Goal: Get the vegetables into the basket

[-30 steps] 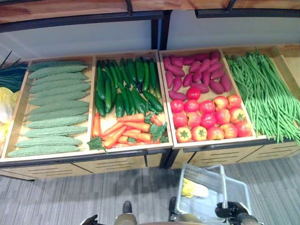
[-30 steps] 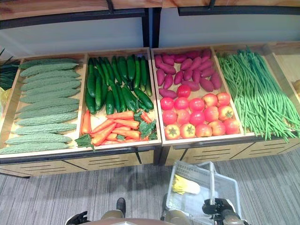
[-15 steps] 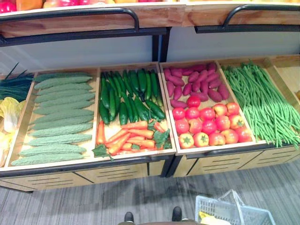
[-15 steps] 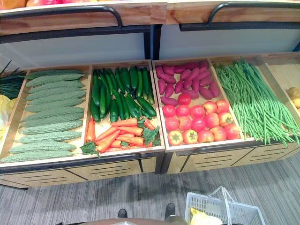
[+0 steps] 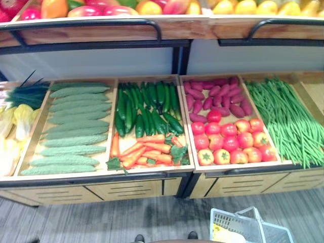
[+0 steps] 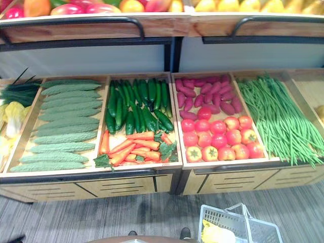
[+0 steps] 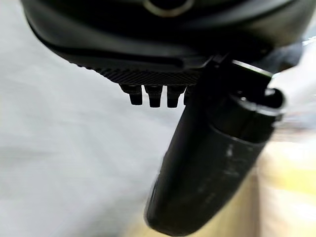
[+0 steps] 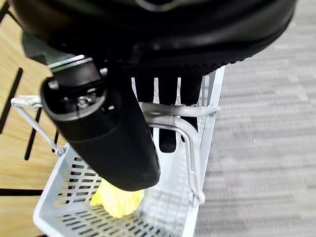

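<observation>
Right hand (image 8: 148, 74) fingers are curled round the wire handle (image 8: 177, 118) of the white basket (image 6: 238, 225), which is held low above the grey floor (image 6: 101, 217) with a yellow vegetable (image 6: 217, 235) inside. Cucumbers (image 6: 134, 104), carrots (image 6: 131, 147) and tomatoes (image 6: 217, 136) are laid in wooden trays (image 6: 101, 172) beyond. Left hand (image 7: 207, 163) is seen with fingers relaxed, holding nothing.
</observation>
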Controlling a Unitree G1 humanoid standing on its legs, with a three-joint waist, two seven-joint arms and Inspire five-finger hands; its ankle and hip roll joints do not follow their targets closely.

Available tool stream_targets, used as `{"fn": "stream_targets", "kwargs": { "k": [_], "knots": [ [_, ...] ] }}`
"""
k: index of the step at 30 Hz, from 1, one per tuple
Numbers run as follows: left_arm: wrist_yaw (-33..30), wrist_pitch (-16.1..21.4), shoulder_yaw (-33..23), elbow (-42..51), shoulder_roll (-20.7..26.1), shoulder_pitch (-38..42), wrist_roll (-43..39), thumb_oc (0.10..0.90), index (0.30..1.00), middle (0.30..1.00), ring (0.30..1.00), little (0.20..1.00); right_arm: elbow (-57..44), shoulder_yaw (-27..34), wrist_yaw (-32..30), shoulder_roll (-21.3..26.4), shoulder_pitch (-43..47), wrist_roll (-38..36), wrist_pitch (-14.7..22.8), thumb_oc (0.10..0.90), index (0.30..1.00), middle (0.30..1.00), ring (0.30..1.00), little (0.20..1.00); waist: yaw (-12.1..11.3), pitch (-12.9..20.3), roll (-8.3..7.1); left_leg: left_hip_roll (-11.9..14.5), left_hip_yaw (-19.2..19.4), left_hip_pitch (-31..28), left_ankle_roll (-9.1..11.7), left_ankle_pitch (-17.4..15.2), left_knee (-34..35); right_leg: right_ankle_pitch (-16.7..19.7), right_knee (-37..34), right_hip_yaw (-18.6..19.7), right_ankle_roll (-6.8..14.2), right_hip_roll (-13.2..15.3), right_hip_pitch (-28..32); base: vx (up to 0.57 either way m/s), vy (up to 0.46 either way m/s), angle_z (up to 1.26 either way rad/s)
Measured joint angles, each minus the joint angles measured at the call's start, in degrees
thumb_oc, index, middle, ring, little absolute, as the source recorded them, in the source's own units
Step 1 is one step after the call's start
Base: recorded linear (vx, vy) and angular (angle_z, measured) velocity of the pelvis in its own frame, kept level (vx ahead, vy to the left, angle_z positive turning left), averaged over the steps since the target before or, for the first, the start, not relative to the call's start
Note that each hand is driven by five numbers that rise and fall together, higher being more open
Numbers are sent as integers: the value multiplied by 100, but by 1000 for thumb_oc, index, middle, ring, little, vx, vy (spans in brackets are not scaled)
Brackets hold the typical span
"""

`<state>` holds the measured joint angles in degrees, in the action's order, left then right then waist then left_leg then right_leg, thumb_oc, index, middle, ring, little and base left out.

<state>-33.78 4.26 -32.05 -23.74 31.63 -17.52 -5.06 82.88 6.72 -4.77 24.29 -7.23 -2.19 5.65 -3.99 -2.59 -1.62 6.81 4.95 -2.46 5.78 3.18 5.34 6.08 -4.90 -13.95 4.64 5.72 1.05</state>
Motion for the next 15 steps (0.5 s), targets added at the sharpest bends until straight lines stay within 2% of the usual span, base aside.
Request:
{"fn": "stream_targets", "kwargs": {
  "k": [1, 2, 4, 6, 7, 8, 12, 13, 14, 15],
  "knots": [
    [-182, 192, -8, 256, 257, -58, 536, 900, 1000, 1000, 1000, 1000, 3, 103, -33, 16, -8, 4, 33, 400, 300, 300, 300, 300, -1, -1, -35, -8, -15, 0, -2, -1, 0, -14, 20, -10, 15, 12, -5, 12, -22, 16],
    [-463, 192, -69, 547, 602, 111, 1393, 900, 1000, 1000, 1000, 1000, 7, 192, -65, 53, -11, 7, 98, 400, 300, 300, 300, 300, 5, 3, -25, -30, -27, 21, -8, -5, 0, -18, 29, -18, 11, 39, -20, 5, -16, 10],
    [-636, 116, -141, 802, 820, 366, 1998, 900, 1000, 1000, 1000, 1000, 52, 181, -61, 44, 8, 9, 96, 400, 300, 300, 300, 300, 6, 13, -42, -39, -35, 48, -12, -2, 0, -10, 9, -35, 21, 49, -21, -6, -1, 5],
    [-714, 72, -122, 852, 838, 553, 2381, 900, 1000, 1000, 1000, 1000, 47, 159, -53, 34, 12, 11, 91, 400, 300, 300, 300, 300, 57, 28, 2, -47, -30, 40, -19, 3, -1, 2, -6, -28, 37, 52, -28, -16, 7, -1],
    [-644, -222, 3, 1070, 840, 647, 2599, 900, 1000, 1000, 1000, 1000, -4, 28, -36, 39, 9, 15, 81, 400, 300, 300, 300, 300, 92, 8, 20, -48, -29, 59, -25, 10, 0, 3, -5, -30, 35, 52, -41, 0, 0, 0],
    [-588, -305, 137, 1313, 864, 669, 2730, 900, 1000, 1000, 1000, 1000, -11, -33, -18, 40, 24, 15, 80, 400, 300, 300, 300, 300, 94, -19, 18, -48, -28, 79, -30, 16, -1, 5, -4, -31, 34, 52, -61, 0, 0, 0],
    [-348, -189, 810, 1660, 1007, 787, 3617, 900, 1000, 1000, 1000, 1000, -66, -174, -18, 43, 139, 82, 59, 400, 300, 300, 300, 300, 195, -73, 29, -52, 5, 69, -33, 78, -7, 27, -4, -12, 9, 52, -81, -15, 11, -3],
    [-339, -45, 1009, 1426, 1098, 781, 3651, 900, 1000, 1000, 1000, 1000, -74, -176, -12, 46, 194, 139, 63, 400, 300, 300, 300, 300, 223, -143, 6, -55, 18, 87, -25, 74, -2, 29, -2, -9, 11, 52, -85, -32, 27, -12],
    [-373, 252, 1058, 995, 1168, 762, 3677, 900, 1000, 1000, 1000, 1000, -129, -179, -12, 63, 295, 140, 65, 400, 300, 300, 300, 300, 309, -158, 85, -57, 45, 52, -23, 73, -5, 29, -4, 33, 11, 52, -84, -22, 20, -23],
    [-127, 181, 1251, 273, 1178, 850, 3592, 900, 1000, 1000, 1000, 1000, -209, -270, -13, 81, 387, 140, 61, 400, 300, 300, 300, 300, 424, -213, 141, -52, 101, -6, -15, 66, -28, 42, -6, 96, 3, 46, -78, -23, 25, -20]
  ]
}}
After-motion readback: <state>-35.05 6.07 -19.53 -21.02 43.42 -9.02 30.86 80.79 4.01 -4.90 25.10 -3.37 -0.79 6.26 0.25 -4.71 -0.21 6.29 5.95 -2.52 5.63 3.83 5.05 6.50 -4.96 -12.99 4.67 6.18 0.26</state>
